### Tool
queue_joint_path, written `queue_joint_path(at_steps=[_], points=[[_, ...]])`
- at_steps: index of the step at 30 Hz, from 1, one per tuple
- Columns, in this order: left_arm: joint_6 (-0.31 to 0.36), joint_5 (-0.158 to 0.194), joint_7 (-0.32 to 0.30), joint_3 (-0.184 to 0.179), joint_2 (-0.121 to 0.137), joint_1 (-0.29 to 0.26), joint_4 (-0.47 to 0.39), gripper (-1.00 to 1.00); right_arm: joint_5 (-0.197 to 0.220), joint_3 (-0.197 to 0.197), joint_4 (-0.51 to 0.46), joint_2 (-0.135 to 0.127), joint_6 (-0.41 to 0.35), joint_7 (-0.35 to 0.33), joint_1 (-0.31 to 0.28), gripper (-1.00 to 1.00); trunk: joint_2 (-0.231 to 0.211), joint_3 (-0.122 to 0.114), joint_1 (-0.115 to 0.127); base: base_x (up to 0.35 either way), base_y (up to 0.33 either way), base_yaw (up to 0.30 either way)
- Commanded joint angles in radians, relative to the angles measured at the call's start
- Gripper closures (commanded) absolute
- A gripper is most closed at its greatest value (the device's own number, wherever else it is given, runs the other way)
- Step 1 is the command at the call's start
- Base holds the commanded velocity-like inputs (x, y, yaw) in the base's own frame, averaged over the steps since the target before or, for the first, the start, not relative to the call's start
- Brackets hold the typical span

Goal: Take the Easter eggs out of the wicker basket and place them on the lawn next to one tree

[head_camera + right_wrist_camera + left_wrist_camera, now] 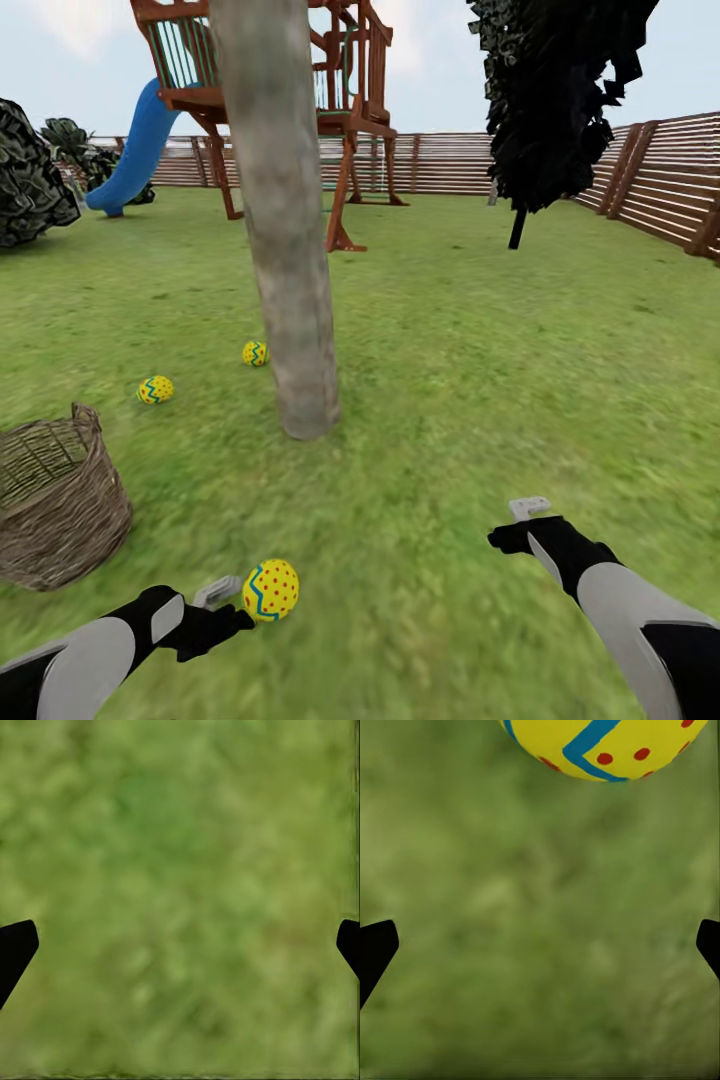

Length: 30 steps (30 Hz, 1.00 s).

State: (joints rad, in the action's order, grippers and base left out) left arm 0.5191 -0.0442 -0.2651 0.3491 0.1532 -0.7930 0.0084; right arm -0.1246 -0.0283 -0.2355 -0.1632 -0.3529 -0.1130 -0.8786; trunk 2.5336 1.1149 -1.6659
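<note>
Grey-brown bare tree trunk dead centre on the mottled green lawn, and everything lines up around it; two yellow eggs with red dots and blue zigzag bands are down on the grass on the trunk's left side, one just beside the trunk, the other a little further out; the third yellow dotted egg sits nearer the robot than the trunk, on the grass right at the tip of the left gripper; from the left wrist camera that egg lies beyond the two dark fingertips, which stand wide apart with nothing but grass between them; jaws spread, holding nothing. Brown woven wicker basket stands left of the trunk and closer to the robot; what shows of its inside is bare weave. Right gripper hovers over grass right of the trunk; its wrist camera shows fingertips wide apart, empty.
</note>
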Motion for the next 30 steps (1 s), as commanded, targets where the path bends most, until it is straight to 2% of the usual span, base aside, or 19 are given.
queue_joint_path(at_steps=[1, 6, 14, 19, 21, 26, 30], points=[[0.002, -0.005, -0.003, 0.004, 0.0, 0.0, 0.001, -1.0, -0.01, -0.002, -0.002, -0.001, -0.006, -0.006, 0.0, -1.0, 0.0, -0.004, 0.001, -0.271, 0.199, -0.208], [0.002, -0.005, -0.003, 0.005, 0.001, 0.0, 0.001, -1.0, -0.01, -0.002, -0.001, -0.002, -0.006, -0.005, 0.0, -1.0, -0.001, -0.03, 0.003, -0.27, 0.201, -0.212], [0.002, -0.005, -0.003, 0.004, 0.0, 0.0, 0.001, -1.0, -0.013, -0.004, 0.039, -0.002, 0.011, 0.001, 0.0, -1.0, -0.003, -0.062, 0.007, -0.269, 0.202, -0.022], [0.009, -0.005, 0.0, 0.001, 0.027, 0.004, -0.005, -1.0, -0.021, -0.005, 0.067, -0.031, 0.002, 0.009, 0.028, -1.0, -0.003, -0.062, 0.007, 0.0, 0.0, 0.0], [0.005, -0.005, 0.001, 0.001, 0.021, 0.015, 0.007, -1.0, -0.019, -0.005, 0.078, -0.039, 0.005, 0.009, 0.04, -1.0, -0.003, -0.062, 0.007, 0.0, 0.0, 0.0], [-0.014, -0.006, 0.001, 0.0, 0.003, 0.039, 0.035, -1.0, -0.021, -0.006, 0.107, -0.016, 0.013, 0.012, 0.068, -1.0, -0.003, -0.062, 0.007, 0.0, 0.0, 0.0], [-0.02, -0.006, 0.001, 0.001, 0.001, 0.041, 0.047, -1.0, -0.021, -0.006, 0.13, -0.011, 0.014, 0.012, 0.091, -1.0, -0.003, -0.062, 0.007, 0.0, 0.0, 0.0]])
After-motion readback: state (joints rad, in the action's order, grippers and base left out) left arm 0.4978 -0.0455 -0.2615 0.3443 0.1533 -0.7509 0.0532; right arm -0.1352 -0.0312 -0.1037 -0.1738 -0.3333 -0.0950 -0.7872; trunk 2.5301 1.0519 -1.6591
